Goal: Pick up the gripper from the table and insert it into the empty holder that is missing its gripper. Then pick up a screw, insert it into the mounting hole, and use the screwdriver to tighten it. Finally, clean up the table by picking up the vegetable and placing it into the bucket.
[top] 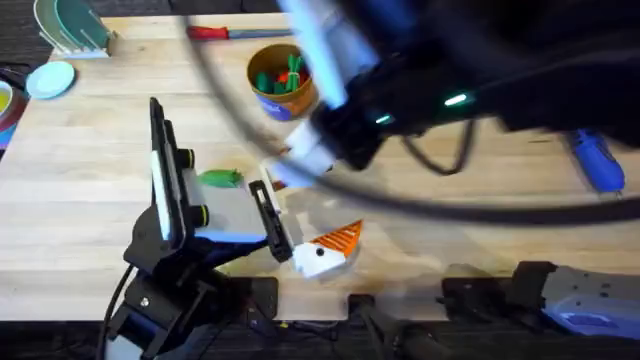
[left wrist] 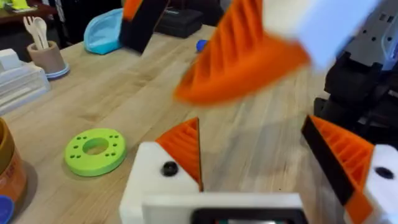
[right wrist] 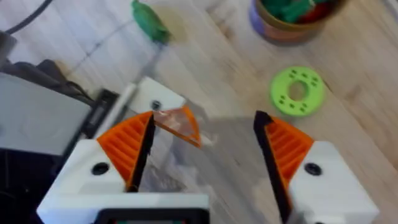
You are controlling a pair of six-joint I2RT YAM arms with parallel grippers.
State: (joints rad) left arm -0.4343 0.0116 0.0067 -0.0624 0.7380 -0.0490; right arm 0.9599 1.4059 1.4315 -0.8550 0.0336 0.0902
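The orange ribbed gripper (right wrist: 180, 123) sits against the white holder (right wrist: 154, 99) on my left arm's finger, beside a dark mounting hole (left wrist: 169, 168). My left gripper (left wrist: 252, 124) is open, low over the table. My right gripper (right wrist: 205, 116) hovers open just above that finger, holding nothing. Its blurred orange pad (left wrist: 242, 56) looms in the left wrist view. The green vegetable (top: 220, 178) lies on the wood by the left arm. The bucket (top: 280, 80) stands behind with green and red pieces inside. At the far right lies the blue screwdriver (top: 598, 160). The screw is out of view.
A green round disc (right wrist: 297, 91) with holes lies between the bucket and the grippers. A red-handled tool (top: 215, 32) rests at the back edge. A pale cup (left wrist: 45, 53) with utensils stands at the back and a light blue dish (top: 50, 78) at the far left. The raised right arm blurs across the middle.
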